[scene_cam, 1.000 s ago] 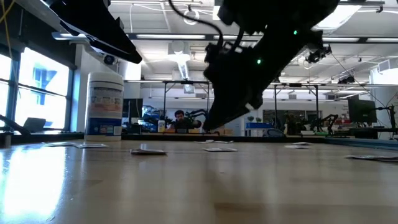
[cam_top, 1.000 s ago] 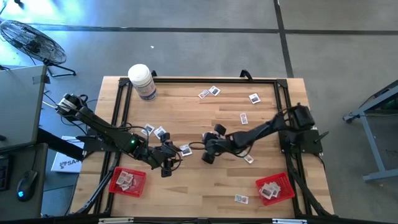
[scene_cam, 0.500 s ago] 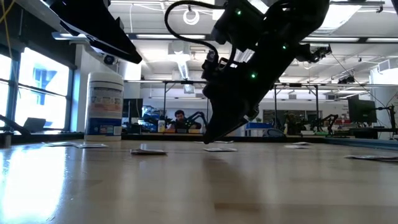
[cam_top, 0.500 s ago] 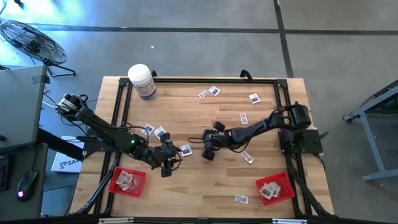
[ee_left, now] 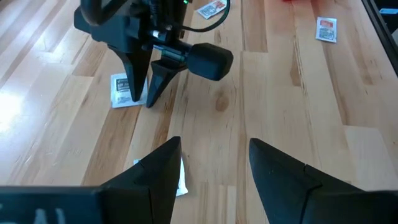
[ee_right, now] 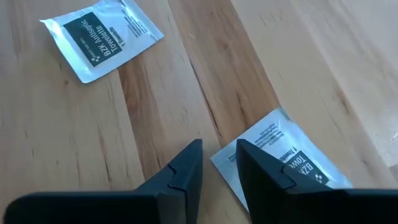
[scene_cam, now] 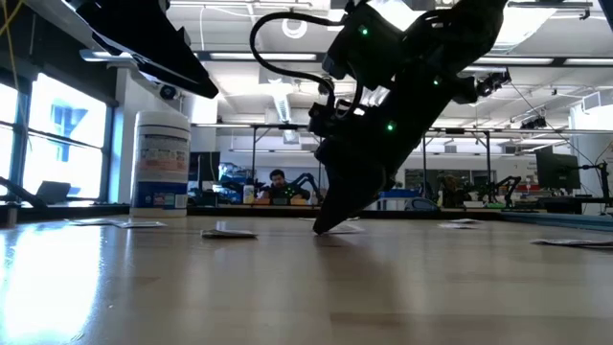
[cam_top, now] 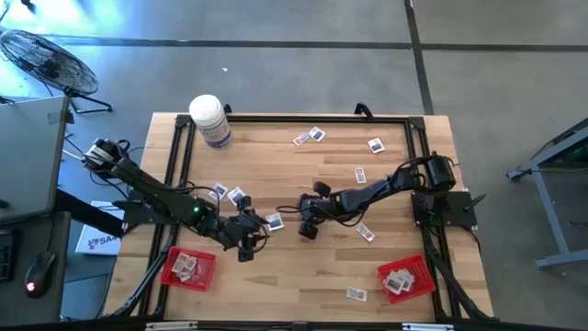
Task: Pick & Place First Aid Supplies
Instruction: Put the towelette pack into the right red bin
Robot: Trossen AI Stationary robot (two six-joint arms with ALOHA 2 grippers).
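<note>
Several small white packets with dark print lie flat and scattered on the wooden table [cam_top: 303,276]. My right gripper [ee_right: 217,167] reaches in from the right to mid-table [cam_top: 307,229], its tips down at the tabletop [scene_cam: 321,227], open by a narrow gap. One packet [ee_right: 292,165] lies at its tips, and a corner of it shows in the gap. A second packet [ee_right: 102,37] lies farther on. My left gripper [ee_left: 214,171] hangs open above the table at the left of centre [cam_top: 246,245], over bare wood, with a packet [ee_left: 180,180] beside one finger. My right gripper comes slanting down from the table's right side. One fingertip [ee_right: 258,165] stands on the packet's edge near its corner [ee_right: 219,159], and the other fingertip [ee_right: 186,168] stands over bare wood beside it. The packet lies flat on the table. Whether the fingers pinch it I cannot tell.
A large white bottle [cam_top: 210,120] stands at the far left corner. Two red trays holding packets sit near the front, one left [cam_top: 187,267] and one right [cam_top: 405,278]. More packets lie at the far side [cam_top: 316,134] and right of centre [cam_top: 359,174]. A black frame [cam_top: 175,156] borders the table.
My right gripper has gone down from a little above the table until its tips stand at the tabletop by the packet, tipping somewhat steeper.
</note>
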